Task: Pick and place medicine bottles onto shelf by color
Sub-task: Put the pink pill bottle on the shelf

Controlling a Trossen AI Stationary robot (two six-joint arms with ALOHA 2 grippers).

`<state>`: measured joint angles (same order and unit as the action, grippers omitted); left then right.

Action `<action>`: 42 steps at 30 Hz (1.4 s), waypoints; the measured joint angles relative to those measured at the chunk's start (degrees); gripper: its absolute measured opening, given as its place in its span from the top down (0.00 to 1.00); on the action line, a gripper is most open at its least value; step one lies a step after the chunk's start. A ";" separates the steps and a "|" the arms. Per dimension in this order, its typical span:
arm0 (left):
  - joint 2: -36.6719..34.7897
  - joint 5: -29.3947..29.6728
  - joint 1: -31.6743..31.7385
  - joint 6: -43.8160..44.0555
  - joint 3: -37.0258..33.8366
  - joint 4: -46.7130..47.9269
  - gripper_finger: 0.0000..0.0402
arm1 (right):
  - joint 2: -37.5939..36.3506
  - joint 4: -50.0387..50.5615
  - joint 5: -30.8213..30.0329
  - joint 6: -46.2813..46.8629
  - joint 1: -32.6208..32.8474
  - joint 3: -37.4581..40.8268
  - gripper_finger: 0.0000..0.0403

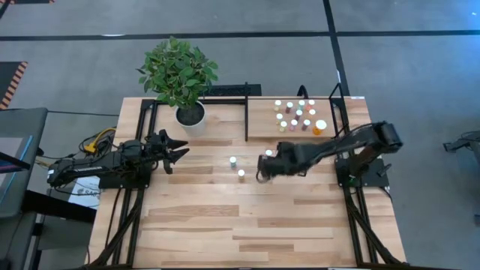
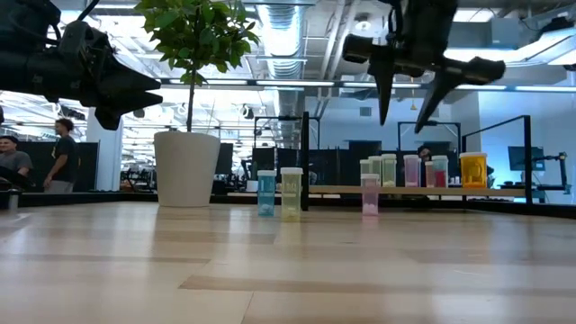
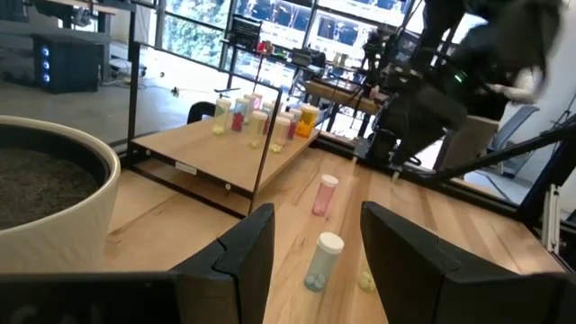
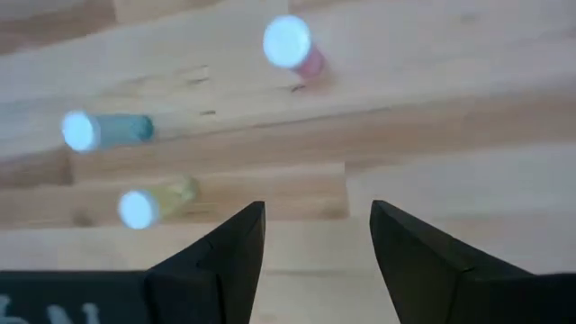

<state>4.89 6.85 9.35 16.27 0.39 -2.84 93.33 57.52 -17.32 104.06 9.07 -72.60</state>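
Setting: we read an open-plan lab or office floor | evidence: exposed ceiling ducts (image 2: pixel 288 36) and strip lights, glass walls, monitors (image 2: pixel 526 157) on far desks, people (image 2: pixel 65 153) at left, grey concrete floor (image 1: pixel 420 67) around our table (image 1: pixel 247 225)

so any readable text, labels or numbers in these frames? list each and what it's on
None can be read.
Left-loose medicine bottles: any label print too small.
White marks beside the right gripper on its dark mount: cut off, unreadable.
White label on the shelf edge: blurred.
White sheet under the left arm: dark print too small.
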 joint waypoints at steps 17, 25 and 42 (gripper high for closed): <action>0.00 0.00 0.02 0.00 -0.01 0.00 0.62 | -1.58 -0.55 14.42 30.09 -10.54 0.11 0.45; -0.02 0.00 0.00 0.00 0.01 0.02 0.62 | 2.07 -2.01 14.54 38.92 -14.88 0.12 0.45; -0.01 -0.02 0.01 0.00 0.00 -0.01 0.62 | 3.48 -6.77 14.62 48.57 -18.85 0.00 0.45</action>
<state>4.88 6.83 9.36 16.27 0.40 -2.85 96.82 50.75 -2.70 152.63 -9.78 -72.60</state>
